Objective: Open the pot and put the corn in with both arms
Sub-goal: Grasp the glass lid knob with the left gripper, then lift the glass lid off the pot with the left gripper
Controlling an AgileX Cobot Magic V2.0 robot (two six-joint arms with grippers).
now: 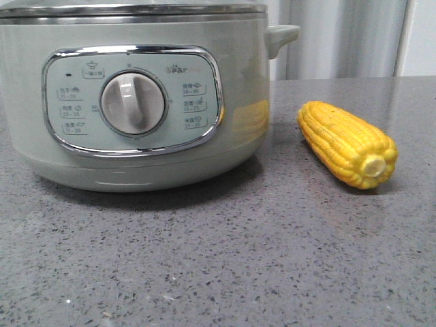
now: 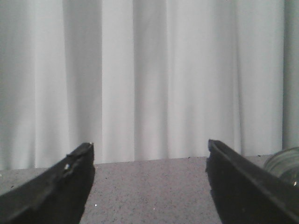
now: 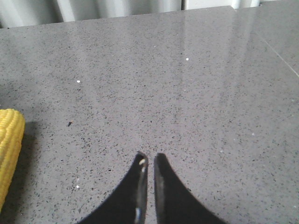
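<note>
Grey speckled stone makes up the countertop point(image 1: 225, 266), and on it the sage-green electric cooker point(image 1: 136, 102) fills the left of the front view, its white dial point(image 1: 133, 103) facing us and its lid rim point(image 1: 129, 9) seemingly closed on top, though the lid itself runs out of frame. To its right, well apart, the corn cob point(image 1: 349, 143) lies on its side, pale stub end towards us. The left gripper point(image 2: 149, 182) hangs with its fingers spread wide and empty, pointed at the white curtain point(image 2: 149, 79), a glassy curved edge point(image 2: 285, 165) just at its side. The right gripper point(image 3: 148, 186) is clenched on nothing, the cob off to one side. I'd reckon the lid comes first: the left arm should centre over its knob before closing, while the right parts its fingers and lines up across the cob's middle.
</note>
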